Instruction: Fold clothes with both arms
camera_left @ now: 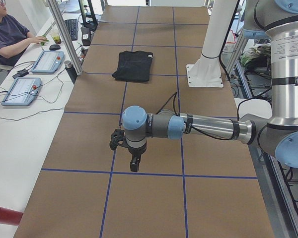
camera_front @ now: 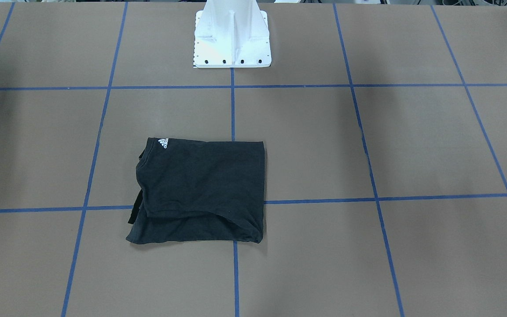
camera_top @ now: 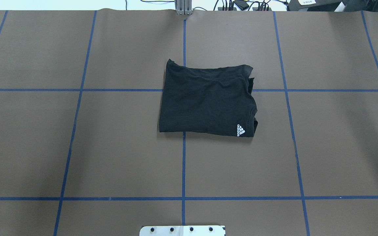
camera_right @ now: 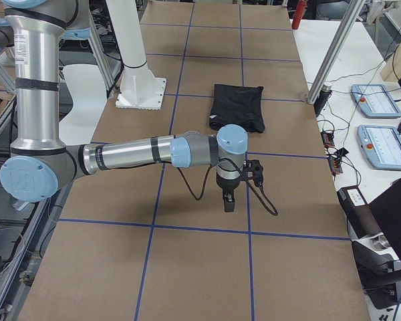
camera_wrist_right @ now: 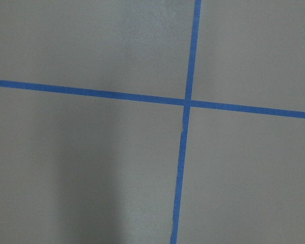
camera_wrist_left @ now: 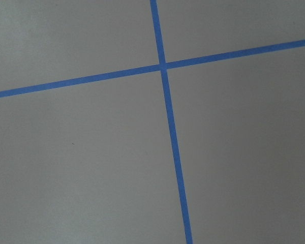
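Jaws on the left gripper (camera_left: pixel 134 164) and right gripper (camera_right: pixel 228 201) show only from the side, so whether they are spread or pressed together cannot be told. Both hang over tape lines (camera_wrist_left: pixel 162 65) on the desk (camera_top: pixel 116 154), well apart from the shirt (camera_top: pixel 205 101), which lies folded mid-desk with its logo (camera_top: pixel 240 130) up.

One black T-shirt (camera_top: pixel 205 98) on one grid-taped surface (camera_top: pixel 77 147). One white pedestal (camera_front: pixel 232 39). Two robot arms: left arm (camera_left: pixel 208 128), right arm (camera_right: pixel 127 155). Two pincers: left pincer (camera_left: pixel 134 163), right pincer (camera_right: pixel 228 200). Two control tablets: farther tablet (camera_left: pixel 45 61), nearer tablet (camera_left: pixel 21 90). One seated person (camera_left: pixel 7 37).
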You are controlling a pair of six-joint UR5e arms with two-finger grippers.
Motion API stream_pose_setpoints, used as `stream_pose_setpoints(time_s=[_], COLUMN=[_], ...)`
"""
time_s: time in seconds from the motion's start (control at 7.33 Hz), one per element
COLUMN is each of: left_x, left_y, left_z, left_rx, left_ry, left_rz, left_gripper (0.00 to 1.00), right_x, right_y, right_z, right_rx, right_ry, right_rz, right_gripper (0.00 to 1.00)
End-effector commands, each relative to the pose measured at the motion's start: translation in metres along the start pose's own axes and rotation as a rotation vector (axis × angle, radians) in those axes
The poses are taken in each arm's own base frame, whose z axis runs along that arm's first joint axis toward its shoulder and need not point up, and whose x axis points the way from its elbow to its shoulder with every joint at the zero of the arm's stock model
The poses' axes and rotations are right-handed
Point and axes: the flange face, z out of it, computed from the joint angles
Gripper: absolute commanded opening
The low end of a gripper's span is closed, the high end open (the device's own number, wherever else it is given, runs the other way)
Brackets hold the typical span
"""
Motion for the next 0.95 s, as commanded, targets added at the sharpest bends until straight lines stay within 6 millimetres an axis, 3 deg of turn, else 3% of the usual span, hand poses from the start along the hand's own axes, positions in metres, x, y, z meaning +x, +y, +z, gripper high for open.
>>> stream_pose_setpoints(time_s=[0.0,0.14,0.27,0.41,0.55,0.82], left_x=[0.022,0.035,0.036,0.035,0.035,0.027], left_y=[-0.004,-0.006,-0.007,-0.007,-0.007,0.003], left_z=[-0.025,-0.040,-0.040,-0.038,-0.038,-0.029], left_rx=[0.050,0.079,0.083,0.077,0.076,0.055], left_ry=[0.019,0.013,0.014,0.012,0.011,0.007], left_rz=[0.033,0.058,0.066,0.065,0.064,0.043], left_gripper=[1.00,1.00,1.00,1.00,1.00,1.00], right_x=[0.003,0.017,0.029,0.052,0.069,0.069], right_y=[0.007,0.016,0.026,0.057,0.070,0.072], right_z=[0.003,-0.002,-0.005,0.006,-0.009,-0.009], right_rx=[-0.015,-0.005,0.001,-0.016,0.028,0.026], right_ry=[-0.031,-0.036,-0.041,-0.040,-0.041,-0.043], right_rz=[0.022,0.053,0.079,0.106,0.145,0.152], right_gripper=[1.00,1.00,1.00,1.00,1.00,1.00])
